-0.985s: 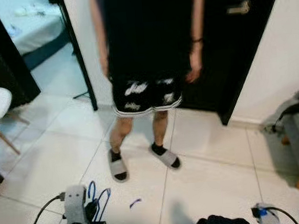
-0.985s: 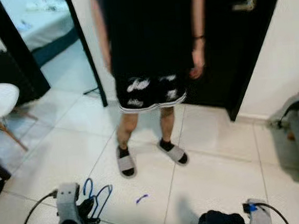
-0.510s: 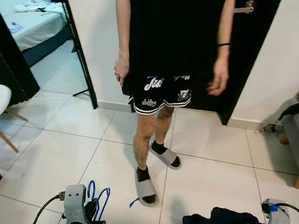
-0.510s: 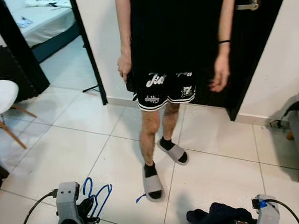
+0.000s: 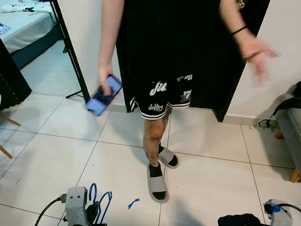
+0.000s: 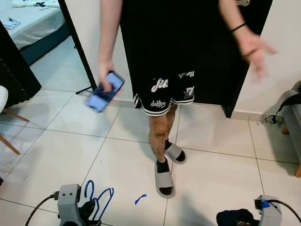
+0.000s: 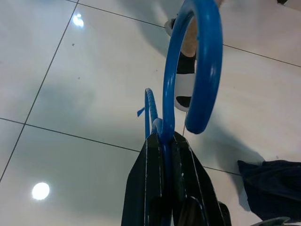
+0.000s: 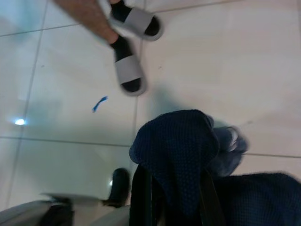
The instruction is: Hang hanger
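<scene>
Hanger (image 7: 195, 70) sat pinched in your left hand (image 7: 163, 141) | right hand (image 8: 171, 188) pinched dark cloth (image 8: 176, 150) | person (image 5: 174, 44) stood just beyond the hanger, so you needed to steer wide.

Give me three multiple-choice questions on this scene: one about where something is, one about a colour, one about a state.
1. Where does the small blue scrap lie?
A. on the white floor tiles near the person's grey slides
B. on the bed
C. on the white chair

2. What colour is the plastic hanger in the left hand?
A. red
B. blue
C. white

3. What is the state of the right hand?
A. open, holding nothing
B. shut on a phone
C. shut on the dark navy garment

Answers: 1 A, the scrap is on the tile beside the front slide. 2 B, the hook is bright blue. 3 C, black fingers flank the bunched fabric.
</scene>
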Controlling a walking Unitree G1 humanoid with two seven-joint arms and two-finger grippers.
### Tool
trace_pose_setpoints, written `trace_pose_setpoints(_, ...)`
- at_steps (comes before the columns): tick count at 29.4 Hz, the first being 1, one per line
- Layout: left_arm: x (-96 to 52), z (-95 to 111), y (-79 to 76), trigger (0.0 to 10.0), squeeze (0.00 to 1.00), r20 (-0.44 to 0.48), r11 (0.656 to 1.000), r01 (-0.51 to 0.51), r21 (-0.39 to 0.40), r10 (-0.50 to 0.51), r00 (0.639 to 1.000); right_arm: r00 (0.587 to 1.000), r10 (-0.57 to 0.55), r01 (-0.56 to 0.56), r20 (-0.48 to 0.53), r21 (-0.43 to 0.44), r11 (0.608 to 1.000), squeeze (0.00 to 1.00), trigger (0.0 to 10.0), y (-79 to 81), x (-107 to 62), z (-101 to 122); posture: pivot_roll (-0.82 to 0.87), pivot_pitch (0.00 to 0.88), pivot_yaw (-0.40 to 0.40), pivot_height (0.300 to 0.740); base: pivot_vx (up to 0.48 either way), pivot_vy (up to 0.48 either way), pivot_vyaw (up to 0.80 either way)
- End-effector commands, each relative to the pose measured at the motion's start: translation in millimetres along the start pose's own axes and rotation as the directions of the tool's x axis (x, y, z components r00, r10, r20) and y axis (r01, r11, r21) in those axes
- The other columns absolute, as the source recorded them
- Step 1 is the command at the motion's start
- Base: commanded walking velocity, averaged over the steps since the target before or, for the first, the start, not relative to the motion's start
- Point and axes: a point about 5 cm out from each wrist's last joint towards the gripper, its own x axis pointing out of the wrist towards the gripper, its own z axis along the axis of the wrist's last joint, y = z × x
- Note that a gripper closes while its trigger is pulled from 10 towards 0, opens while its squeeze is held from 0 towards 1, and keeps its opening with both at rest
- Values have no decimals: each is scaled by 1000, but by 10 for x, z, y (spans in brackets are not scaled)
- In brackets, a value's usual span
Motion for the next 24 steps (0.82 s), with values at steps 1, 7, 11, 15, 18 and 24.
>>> trace_pose_setpoints(1, -23, -11, 75, 10000, 0, -8, 1000, -11, 15, 11, 1000, 1000, -3, 3, 18, -12, 1000, 0, 10000, -5, 3, 30, 55, 79, -9, 740, 0, 0, 0)
trace_pose_setpoints(7, -36, -4, 49, 10000, 0, 2, 1000, -5, 18, 5, 1000, 1000, 1, -1, 26, -14, 1000, 0, 10000, -31, -4, 60, 55, 76, -10, 740, 0, 0, 0)
trace_pose_setpoints(11, -47, -28, 45, 10000, 0, -1, 1000, -3, 19, 3, 1000, 1000, -5, 6, 24, -14, 1000, 0, 10000, -117, -57, 73, 56, 73, -9, 740, 0, 0, 0)
trace_pose_setpoints(15, -47, -72, 81, 10000, 0, -19, 1000, -6, 16, 7, 1000, 1000, -17, 17, 9, -16, 1000, 0, 10000, -181, -107, 50, 55, 71, -11, 740, 0, 0, 0)
trace_pose_setpoints(18, -49, -83, 91, 10000, 0, -23, 1000, -7, 16, 8, 1000, 1000, -21, 21, 3, -16, 1000, 0, 10000, -190, -118, 34, 55, 71, -11, 740, 0, 0, 0)
trace_pose_setpoints(24, -57, -94, 94, 10000, 0, -27, 1000, -7, 17, 7, 1000, 999, -32, 31, -21, -13, 999, 0, 10000, -157, -128, -56, 53, 65, -11, 740, 0, 0, 0)
